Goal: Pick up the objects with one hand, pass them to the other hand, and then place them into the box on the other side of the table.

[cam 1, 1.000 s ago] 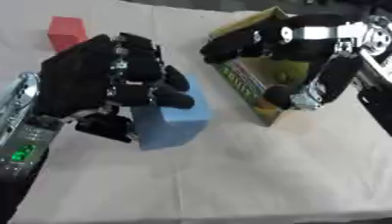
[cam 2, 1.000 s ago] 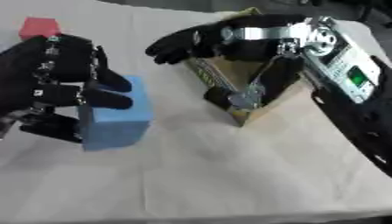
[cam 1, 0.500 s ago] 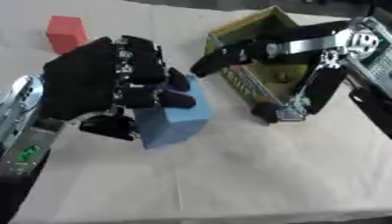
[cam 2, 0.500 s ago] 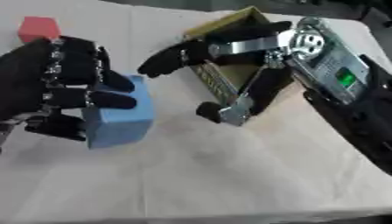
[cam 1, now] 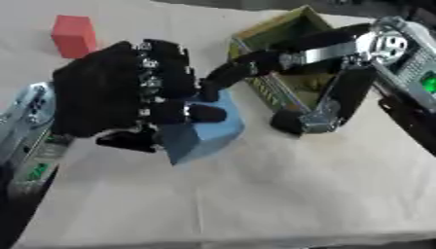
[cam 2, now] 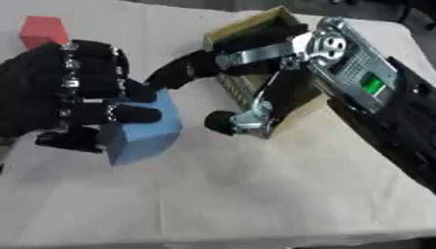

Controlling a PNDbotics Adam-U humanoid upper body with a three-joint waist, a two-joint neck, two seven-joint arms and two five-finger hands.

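Note:
My left hand (cam 1: 119, 97) is curled round a light blue block (cam 1: 208, 133) and holds it above the cloth at centre left. My right hand (cam 2: 255, 63) reaches in from the right with its fingers stretched out, their tips at the block's upper right corner and the thumb hanging lower, apart from it. A red block (cam 1: 73, 35) stands at the far left of the table. The open olive cardboard box (cam 1: 268, 36) sits at the back right, partly hidden behind my right hand.
A cream cloth (cam 1: 255, 194) covers the table, and its front edge runs along the bottom of both views. My right forearm (cam 2: 383, 112) with a green-lit panel crosses the right side.
My right hand has swung left from over the box and stretched out to reach the blue block. My left hand has kept hold of the block, shifting slightly toward the right.

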